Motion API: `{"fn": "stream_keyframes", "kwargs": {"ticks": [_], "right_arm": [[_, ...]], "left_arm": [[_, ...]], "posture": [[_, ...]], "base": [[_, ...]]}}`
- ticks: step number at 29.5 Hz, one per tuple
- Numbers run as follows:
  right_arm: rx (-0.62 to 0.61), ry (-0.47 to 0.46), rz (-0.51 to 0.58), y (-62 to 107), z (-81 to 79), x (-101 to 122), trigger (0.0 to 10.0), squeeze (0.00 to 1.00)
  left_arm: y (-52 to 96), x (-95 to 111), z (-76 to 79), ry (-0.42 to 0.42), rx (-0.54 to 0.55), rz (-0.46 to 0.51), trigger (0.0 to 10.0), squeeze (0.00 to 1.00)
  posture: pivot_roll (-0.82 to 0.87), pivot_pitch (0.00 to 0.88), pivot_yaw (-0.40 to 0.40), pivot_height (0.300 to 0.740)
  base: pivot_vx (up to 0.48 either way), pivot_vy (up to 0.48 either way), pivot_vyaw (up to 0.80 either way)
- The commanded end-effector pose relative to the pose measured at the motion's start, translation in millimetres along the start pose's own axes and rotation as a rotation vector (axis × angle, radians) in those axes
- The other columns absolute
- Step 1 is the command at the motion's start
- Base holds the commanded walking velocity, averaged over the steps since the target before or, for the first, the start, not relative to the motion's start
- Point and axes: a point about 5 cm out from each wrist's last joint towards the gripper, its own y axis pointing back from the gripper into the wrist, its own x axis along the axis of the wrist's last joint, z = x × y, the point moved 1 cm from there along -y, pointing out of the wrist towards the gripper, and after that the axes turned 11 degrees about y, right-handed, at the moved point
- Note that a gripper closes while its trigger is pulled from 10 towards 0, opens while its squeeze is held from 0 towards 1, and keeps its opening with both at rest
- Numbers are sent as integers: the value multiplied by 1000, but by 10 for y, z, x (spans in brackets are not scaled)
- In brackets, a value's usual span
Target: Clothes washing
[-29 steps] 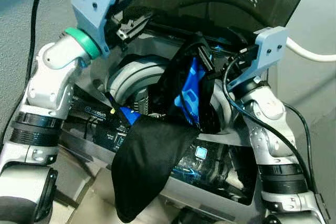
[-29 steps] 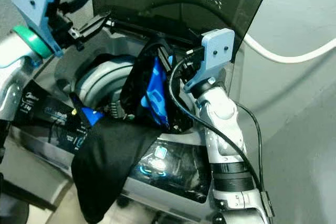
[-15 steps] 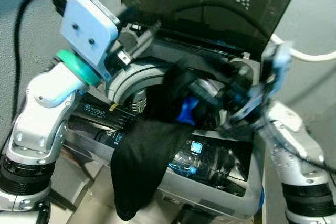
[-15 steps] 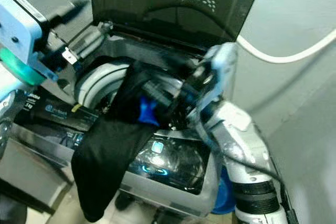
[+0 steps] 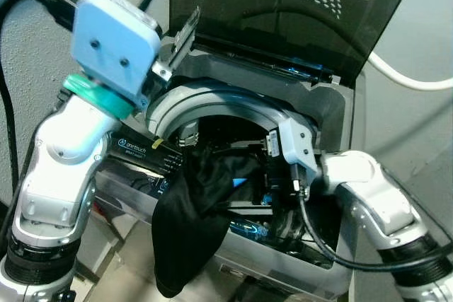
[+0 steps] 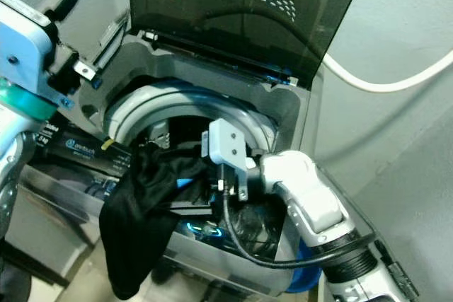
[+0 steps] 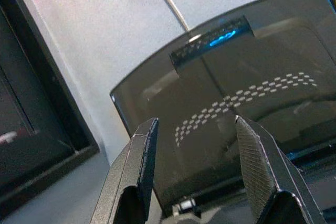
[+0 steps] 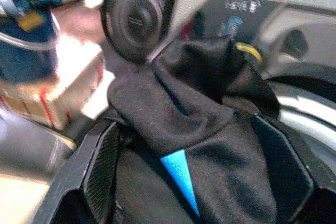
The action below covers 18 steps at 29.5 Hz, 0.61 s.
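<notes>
A top-loading washing machine stands before me with its dark lid raised. A black garment with a blue patch lies over the front rim, one end inside the drum mouth and the rest hanging down the front. My right gripper reaches left over the front rim. Its fingers are spread wide, with the black cloth lying between them. My left gripper is held high at the lid's left edge, open and holding nothing.
The machine's dark control panel runs along the front left. A white hose crosses the grey wall on the right. A round fan stands on the floor in front of the machine. A blue object sits low by the machine's right side.
My right gripper has dropped from above the drum toward the front rim, bringing the bunched garment down with it. My left arm has drawn back a little from the lid.
</notes>
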Motion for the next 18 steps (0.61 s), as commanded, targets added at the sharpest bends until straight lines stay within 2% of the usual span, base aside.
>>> {"fn": "stream_keyframes", "kwargs": {"ticks": [1,2,4,5,6,11,12,13,14,18], "right_arm": [[29,56,-58,31,-2,-46,10000,0],[29,84,-99,36,5,-88,10000,0],[29,84,-99,36,5,-88,10000,0],[30,102,-134,29,5,-137,10000,0],[-1,102,-186,-14,10,-242,10000,0],[-35,87,-257,-93,-11,-409,10000,0],[-43,82,-270,-105,-14,-444,549,0],[-49,79,-278,-112,-14,-467,549,0],[-79,67,-277,-123,9,-491,0,0],[-183,39,-260,-148,119,-511,0,0]], "left_arm": [[13,-3,32,-6,5,-1,10000,0],[12,-16,41,1,8,-3,10000,0],[12,-16,41,1,8,-3,10000,0],[11,-25,50,5,11,-4,10000,0],[7,-35,58,10,11,-6,10000,0],[8,-45,69,16,9,-19,10000,0],[11,-47,69,19,11,-24,10000,0],[13,-49,69,21,13,-27,10000,0],[17,-54,67,21,14,-30,10000,0],[27,-68,64,20,18,-39,10000,0]], "posture": [[180,91,-53,740],[173,90,-52,740],[173,90,-52,740],[172,89,-51,740],[170,91,-46,740],[170,95,-43,740],[171,100,-42,740],[171,100,-42,740],[173,103,-43,740],[173,105,-44,740]], "base": [[0,0,0],[0,0,0],[0,0,0],[0,0,0],[0,0,0],[0,0,0],[0,0,0],[0,0,0],[0,0,0],[0,0,0]]}}
